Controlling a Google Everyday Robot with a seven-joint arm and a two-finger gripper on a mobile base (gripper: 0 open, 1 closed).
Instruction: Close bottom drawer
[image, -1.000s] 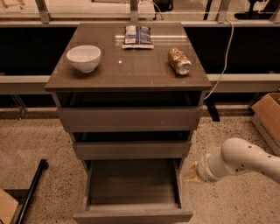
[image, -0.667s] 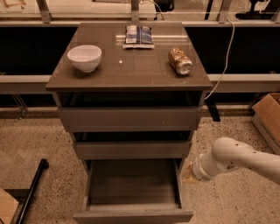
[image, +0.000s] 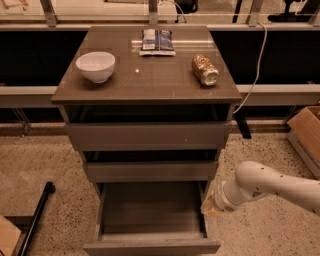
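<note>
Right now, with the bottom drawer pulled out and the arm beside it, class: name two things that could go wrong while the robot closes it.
1. The gripper sits beside the right wall of the bottom drawer, not at its front panel; a push from there could skew or jam it.
2. A hard shove might jolt the cabinet, and the can, lying on its side on top, could roll off.

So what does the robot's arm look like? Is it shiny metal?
No, the arm is a chunky white tube with rounded joints and little dark speckles. It narrows to a ringed white wrist, then a pale yellowish hand, which sits beside the side wall of the open bottom drawer. No cables show on it.
</note>
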